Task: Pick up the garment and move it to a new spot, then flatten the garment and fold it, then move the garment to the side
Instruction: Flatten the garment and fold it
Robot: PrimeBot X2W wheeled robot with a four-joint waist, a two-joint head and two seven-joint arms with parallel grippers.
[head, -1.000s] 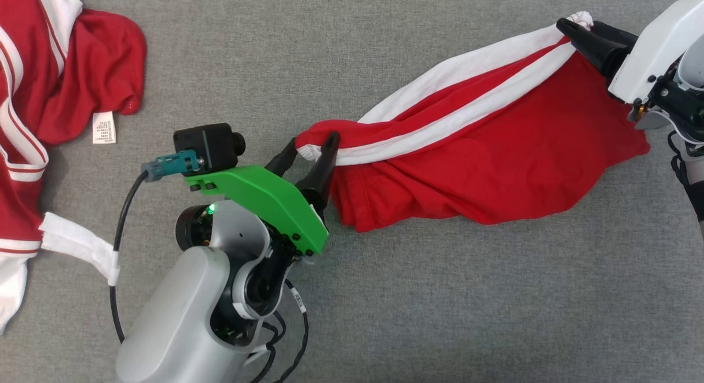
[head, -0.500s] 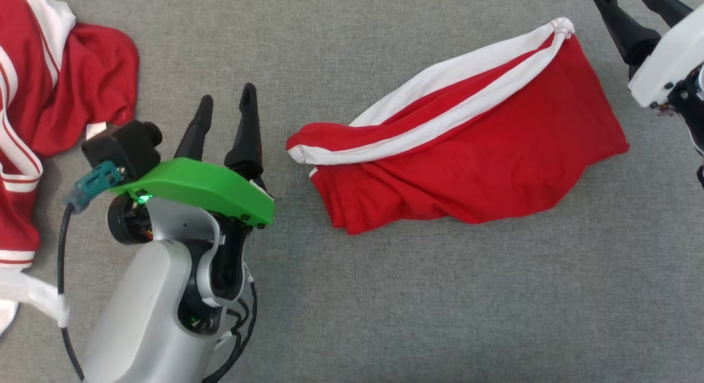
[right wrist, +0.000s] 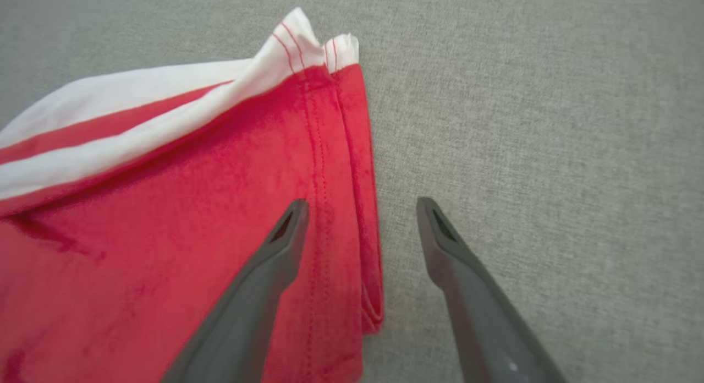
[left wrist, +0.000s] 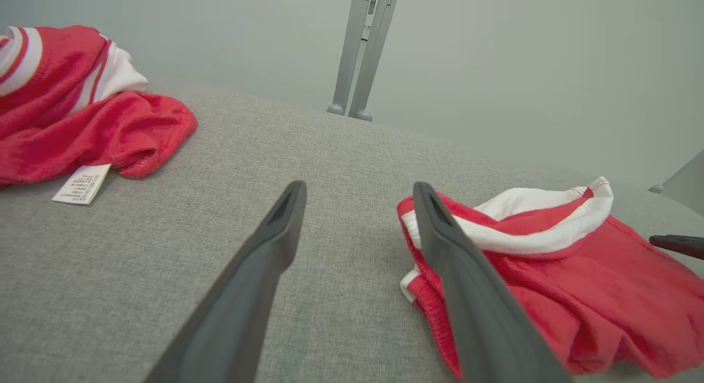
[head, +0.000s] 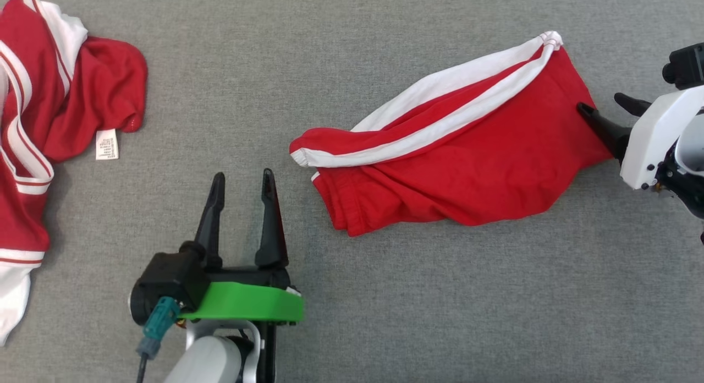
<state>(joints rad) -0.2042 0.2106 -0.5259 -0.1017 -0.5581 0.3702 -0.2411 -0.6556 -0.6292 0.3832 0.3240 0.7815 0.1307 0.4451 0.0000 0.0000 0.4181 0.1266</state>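
The garment (head: pixel 473 163), red shorts with white side stripes, lies loosely spread on the grey fabric surface (head: pixel 352 295), right of centre. My left gripper (head: pixel 242 176) stands open to the left of its waistband end, not touching it; in the left wrist view the shorts (left wrist: pixel 577 273) lie just right of the right finger (left wrist: pixel 467 284). My right gripper (head: pixel 604 107) is open at the shorts' right hem. In the right wrist view its jaws straddle the hem edge (right wrist: pixel 368 218), one finger (right wrist: pixel 258 284) over the red cloth (right wrist: pixel 165 251), the other over bare surface.
A second red and white garment (head: pixel 49 113) with a white label (head: pixel 106 145) is heaped at the far left, and appears as a heap (left wrist: pixel 82 119) in the left wrist view. Grey metal legs (left wrist: pixel 363 53) stand beyond the surface's far edge.
Both grippers have let go of the shorts, which now lie on the surface. The left gripper drew back down and left; the right gripper came down to the shorts' right hem.
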